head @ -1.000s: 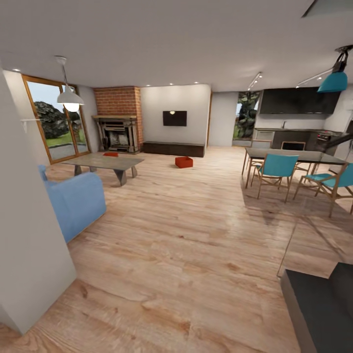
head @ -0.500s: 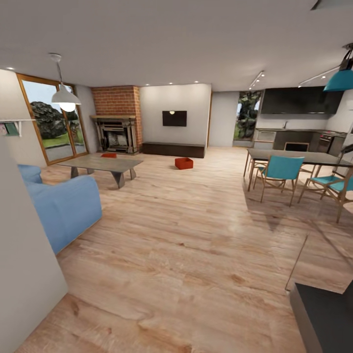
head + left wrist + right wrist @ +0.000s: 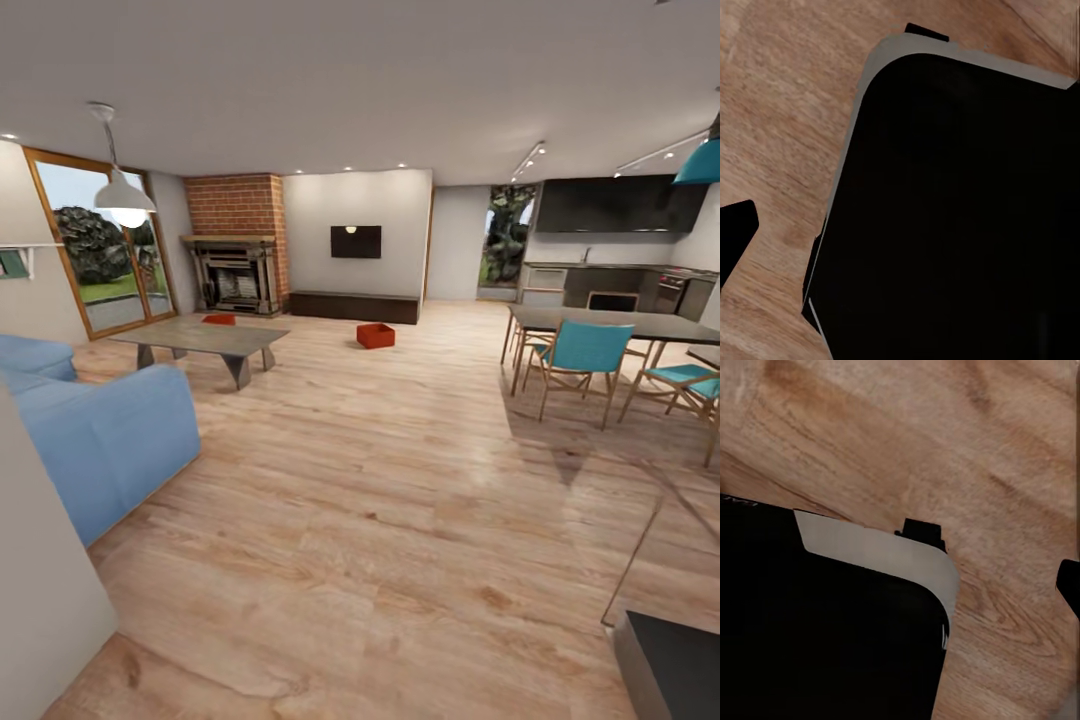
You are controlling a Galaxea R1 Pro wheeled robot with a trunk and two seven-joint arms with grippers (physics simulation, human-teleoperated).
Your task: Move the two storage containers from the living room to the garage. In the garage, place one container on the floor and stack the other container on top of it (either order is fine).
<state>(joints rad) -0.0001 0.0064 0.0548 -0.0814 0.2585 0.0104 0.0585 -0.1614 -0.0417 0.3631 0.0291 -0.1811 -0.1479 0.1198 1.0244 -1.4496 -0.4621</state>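
I am in the living room, on its light wood plank floor (image 3: 380, 480). Far ahead, one orange-red storage container (image 3: 375, 335) sits on the planks in front of the TV wall. The other storage container (image 3: 218, 319) rests on the floor behind the low coffee table (image 3: 200, 336), near the brick fireplace (image 3: 238, 245). Both are well out of reach. A dark tip (image 3: 735, 240) shows at the edge of the left wrist view, and another dark tip (image 3: 1069, 585) at the edge of the right wrist view. Neither shows how the jaws stand. The garage is out of view.
A blue sofa (image 3: 95, 425) stands close on the left, beside a white wall corner (image 3: 40, 600). A dining table (image 3: 610, 325) with teal chairs is on the right. A dark counter corner (image 3: 670, 670) sits at the lower right. Both wrist views show my black base (image 3: 960, 210) over planks.
The whole picture has shifted as the camera moved forward: the white wall corner and sofa slid left, and the dark counter slid off to the lower right. The containers have not moved.
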